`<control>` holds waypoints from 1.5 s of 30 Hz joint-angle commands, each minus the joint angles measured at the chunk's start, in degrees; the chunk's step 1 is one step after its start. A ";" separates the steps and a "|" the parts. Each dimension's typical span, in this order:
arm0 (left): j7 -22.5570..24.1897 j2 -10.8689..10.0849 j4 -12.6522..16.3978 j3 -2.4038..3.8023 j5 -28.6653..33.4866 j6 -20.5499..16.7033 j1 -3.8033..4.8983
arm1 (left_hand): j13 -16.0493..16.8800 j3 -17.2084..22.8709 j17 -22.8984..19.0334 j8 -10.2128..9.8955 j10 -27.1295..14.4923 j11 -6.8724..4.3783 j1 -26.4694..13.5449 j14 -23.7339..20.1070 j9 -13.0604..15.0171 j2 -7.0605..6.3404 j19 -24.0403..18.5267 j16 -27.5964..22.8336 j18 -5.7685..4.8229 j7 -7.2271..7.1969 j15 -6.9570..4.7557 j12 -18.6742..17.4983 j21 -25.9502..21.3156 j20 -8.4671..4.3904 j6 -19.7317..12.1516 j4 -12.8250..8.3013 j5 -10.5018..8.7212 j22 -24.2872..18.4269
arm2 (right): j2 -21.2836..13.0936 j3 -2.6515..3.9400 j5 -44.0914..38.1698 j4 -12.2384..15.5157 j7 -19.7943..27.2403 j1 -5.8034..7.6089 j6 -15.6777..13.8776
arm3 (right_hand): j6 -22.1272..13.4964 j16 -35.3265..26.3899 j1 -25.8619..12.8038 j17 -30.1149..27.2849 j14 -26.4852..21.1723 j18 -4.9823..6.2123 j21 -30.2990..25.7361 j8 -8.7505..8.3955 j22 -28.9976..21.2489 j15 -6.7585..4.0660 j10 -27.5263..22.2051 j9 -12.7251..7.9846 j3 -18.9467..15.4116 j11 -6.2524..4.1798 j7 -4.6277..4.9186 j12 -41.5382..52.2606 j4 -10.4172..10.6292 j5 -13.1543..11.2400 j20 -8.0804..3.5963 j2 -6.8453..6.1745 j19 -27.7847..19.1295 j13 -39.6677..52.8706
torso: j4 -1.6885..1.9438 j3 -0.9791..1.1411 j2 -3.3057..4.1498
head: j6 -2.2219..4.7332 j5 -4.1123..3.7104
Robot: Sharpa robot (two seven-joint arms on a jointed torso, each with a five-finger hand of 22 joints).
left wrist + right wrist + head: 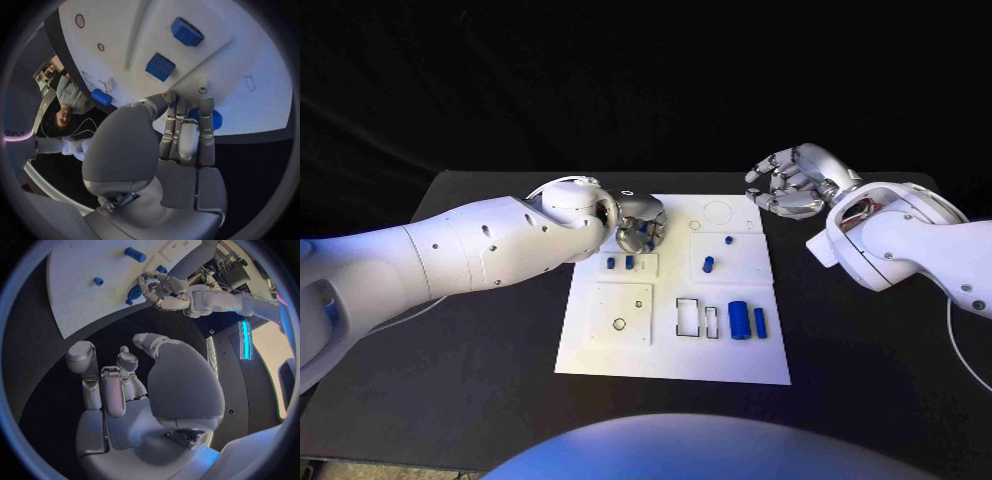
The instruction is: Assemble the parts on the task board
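Observation:
The white task board [672, 345] lies in the middle of the black table. My left hand [639, 222] hovers over its far left corner, fingers pinching a small blue part beside a round blue one [214, 119] near the board's edge. Two small blue parts [619, 262] stand just in front of that hand, shown as blue blocks [160, 66] in the left wrist view. Two more small parts [708, 265] sit mid-board, and two larger blue cylinders [747, 321] lie at the near right. My right hand [795, 181] hangs off the board's far right corner, fingers curled in on nothing [115, 385].
A raised white square plate [623, 314] and rectangular cut-outs [691, 316] occupy the board's near half; a round outline [718, 212] marks its far right. Bare black table [473, 390] surrounds the board. The right wrist view shows my left hand [165, 292] at the board [75, 285].

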 commanded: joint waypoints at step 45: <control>-1.29 -9.06 5.24 2.48 4.95 -2.11 -0.12 | -0.52 -1.02 -0.42 -1.59 0.57 0.05 -3.47 0.46 0.70 -0.13 0.08 0.35 -0.31 -0.13 0.14 -0.65 0.17 -0.03 0.67 -0.10 1.41 0.88 | -0.54 -0.03 -0.43 -0.55 0.21 -0.14 0.69 | -0.01 -0.47 -0.46 5.61 2.73 0.81 -0.83 0.24 -0.30 -0.36 0.48 0.14 0.47 -0.10 -0.15 0.10 -0.13 0.27 -0.06 -0.10 -0.35 -0.15 | 0.01 -0.03 0.01 | 0.75 0.83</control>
